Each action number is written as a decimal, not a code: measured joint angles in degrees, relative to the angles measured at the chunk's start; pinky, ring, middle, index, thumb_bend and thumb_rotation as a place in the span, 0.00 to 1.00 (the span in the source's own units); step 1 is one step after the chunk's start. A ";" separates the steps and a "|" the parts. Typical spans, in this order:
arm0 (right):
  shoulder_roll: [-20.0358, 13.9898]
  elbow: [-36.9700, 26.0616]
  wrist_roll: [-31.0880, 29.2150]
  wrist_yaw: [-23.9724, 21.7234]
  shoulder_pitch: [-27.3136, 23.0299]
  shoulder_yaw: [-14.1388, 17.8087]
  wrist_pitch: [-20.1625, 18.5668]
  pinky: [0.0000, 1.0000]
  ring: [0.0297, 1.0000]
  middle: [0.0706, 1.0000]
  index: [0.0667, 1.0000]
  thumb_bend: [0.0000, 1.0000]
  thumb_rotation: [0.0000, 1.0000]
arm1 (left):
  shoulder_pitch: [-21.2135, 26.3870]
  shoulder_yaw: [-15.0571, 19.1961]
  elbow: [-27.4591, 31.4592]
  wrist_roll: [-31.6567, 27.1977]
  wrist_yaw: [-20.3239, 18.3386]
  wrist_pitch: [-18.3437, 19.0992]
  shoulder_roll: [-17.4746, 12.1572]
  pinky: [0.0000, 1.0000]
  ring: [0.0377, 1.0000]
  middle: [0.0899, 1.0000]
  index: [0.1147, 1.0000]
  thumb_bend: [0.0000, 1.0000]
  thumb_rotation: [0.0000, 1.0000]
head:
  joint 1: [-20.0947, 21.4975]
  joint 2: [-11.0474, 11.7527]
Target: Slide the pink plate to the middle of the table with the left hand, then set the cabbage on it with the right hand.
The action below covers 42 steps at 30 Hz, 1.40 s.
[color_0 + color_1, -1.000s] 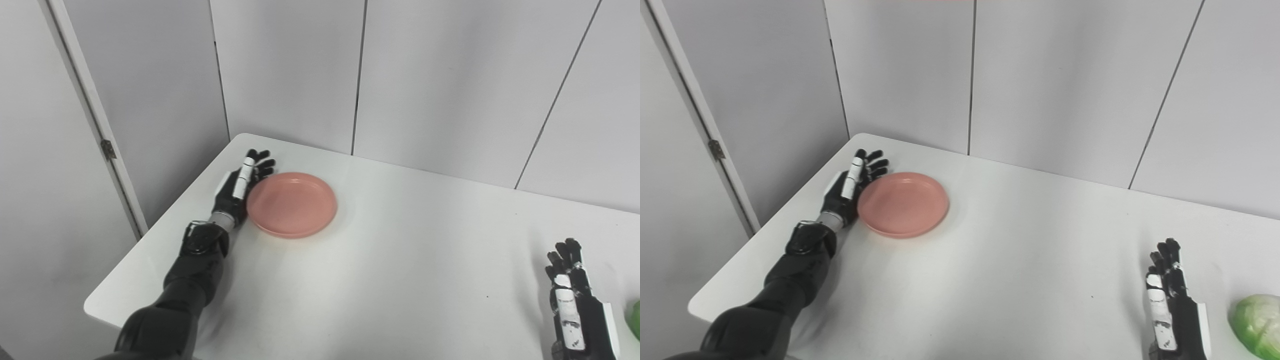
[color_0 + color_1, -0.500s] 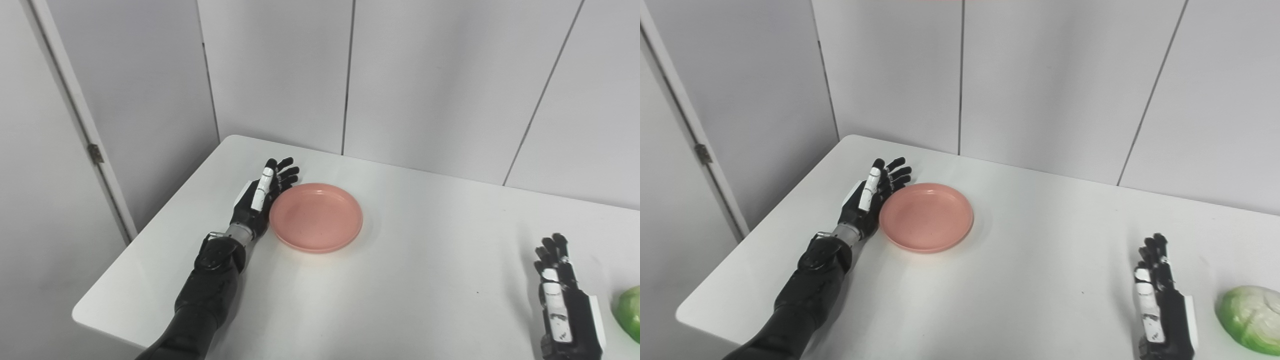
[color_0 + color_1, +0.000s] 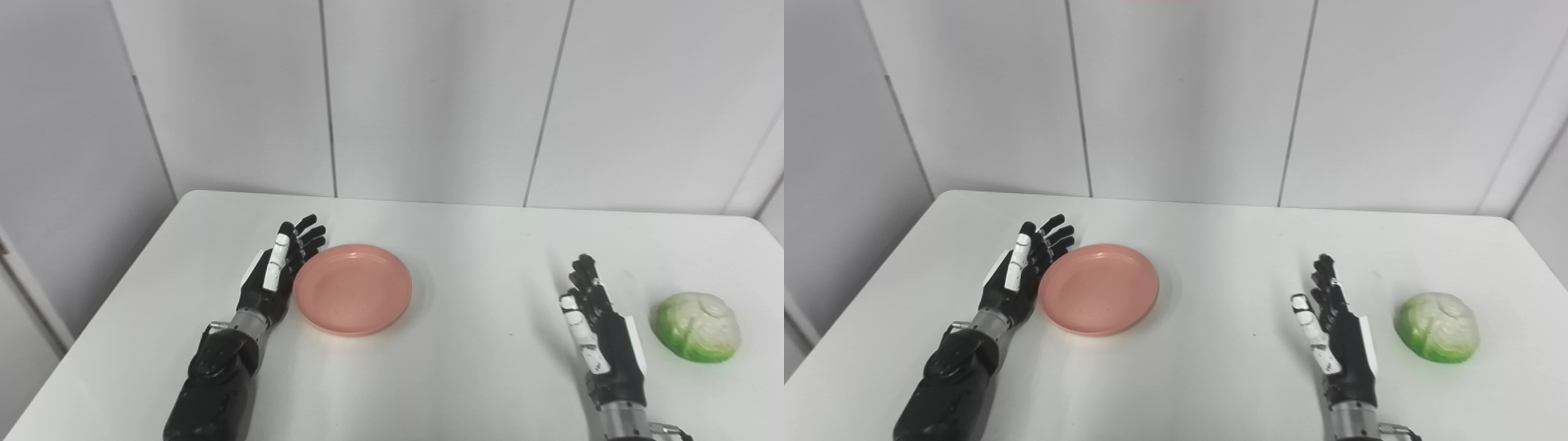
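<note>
The pink plate lies flat on the white table, left of the table's middle. My left hand stands on edge with its fingers straight and apart, its palm against the plate's left rim; it holds nothing. The green cabbage sits on the table at the right. My right hand is open with its fingers up, resting a little to the left of the cabbage and apart from it. The same scene shows in the right eye view: plate, left hand, right hand, cabbage.
A grey panelled wall stands right behind the table's far edge. The table's left edge runs diagonally down past my left arm. Bare tabletop lies between the plate and my right hand.
The camera has swung right, so the whole picture shifted and the cabbage came fully into view. My left hand has pushed the plate to the right along the table. The right hand stays beside the cabbage.
</note>
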<state>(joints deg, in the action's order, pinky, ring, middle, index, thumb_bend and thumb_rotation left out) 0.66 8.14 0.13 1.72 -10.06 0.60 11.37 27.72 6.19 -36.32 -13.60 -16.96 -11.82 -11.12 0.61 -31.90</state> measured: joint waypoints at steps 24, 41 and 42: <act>3.11 -3.07 3.72 1.78 1.15 -1.66 -6.00 0.92 0.93 0.92 0.93 0.59 0.81 | -4.41 -5.10 10.15 1.80 1.01 5.36 8.58 0.96 0.90 0.86 0.87 0.74 1.00 | 8.53 -3.78; -5.64 -22.48 12.17 -1.59 1.09 -2.61 -17.08 0.88 0.91 0.93 0.93 0.62 0.71 | -5.17 -6.02 11.38 3.95 2.56 6.26 10.59 0.99 0.93 0.90 0.90 0.76 1.00 | 13.89 -4.22; -6.56 -24.02 12.31 -2.33 0.60 -2.31 -18.47 0.87 0.91 0.93 0.93 0.62 0.70 | -5.06 -6.15 11.25 4.16 2.64 6.25 10.63 0.99 0.93 0.90 0.90 0.76 1.00 | 14.16 -4.22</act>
<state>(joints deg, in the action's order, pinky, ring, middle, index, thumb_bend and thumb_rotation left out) -5.90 -15.89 12.44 -0.61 -9.46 -1.71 -7.10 22.66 0.04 -25.08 -9.44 -14.32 -5.57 -0.49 14.76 -36.12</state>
